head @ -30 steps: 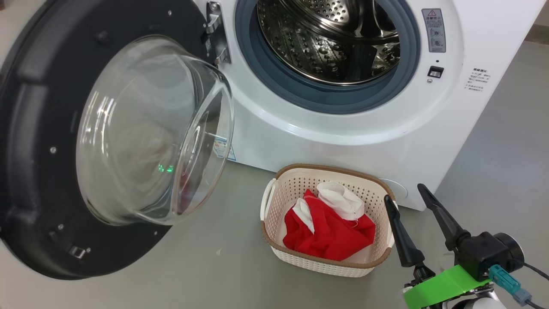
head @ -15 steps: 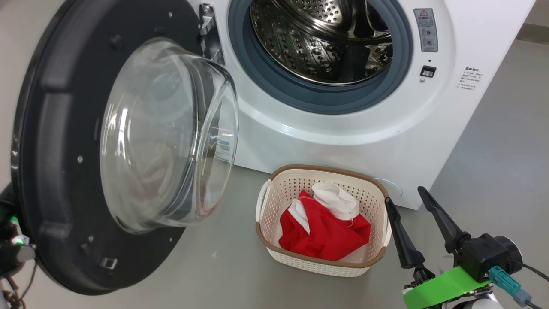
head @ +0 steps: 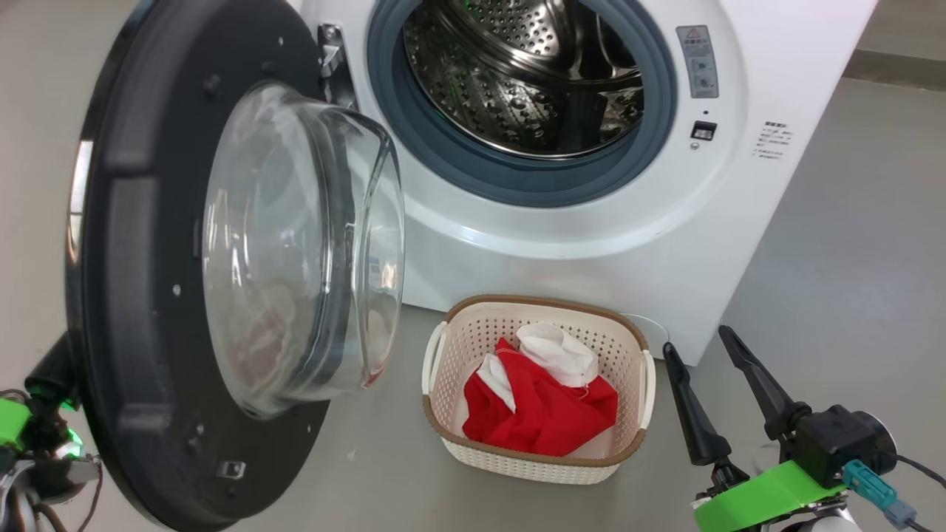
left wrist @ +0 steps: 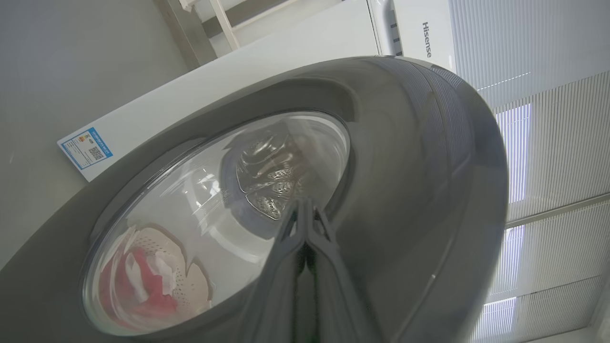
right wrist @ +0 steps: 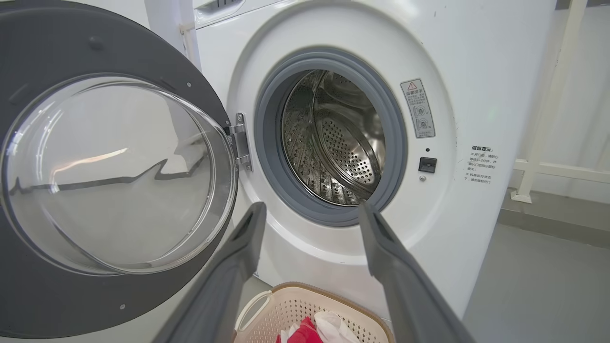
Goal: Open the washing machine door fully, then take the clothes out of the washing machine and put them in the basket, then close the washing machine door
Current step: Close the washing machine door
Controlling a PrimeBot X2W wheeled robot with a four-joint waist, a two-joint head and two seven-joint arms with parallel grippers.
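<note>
The large round glossy black-rimmed washing machine door (head: 126, 310) has swung more edge-on; the left gripper (head: 52, 369) has emerged behind it at the frame's lower left.

The left tool (left wrist: 305, 214) has its two dark fingers (left wrist: 290, 267) pressed flat together, tips touching. The right tool (head: 697, 340) is spread wide and empty, its prongs slanting up from a green wrist bracket (head: 761, 493).

The clothes (head: 547, 417) are red and white; the basket (head: 517, 467) left of the dark right pincer (head: 695, 338) is cream, perforated, brown-rimmed; the door (head: 133, 295) is black-rimmed.
</note>
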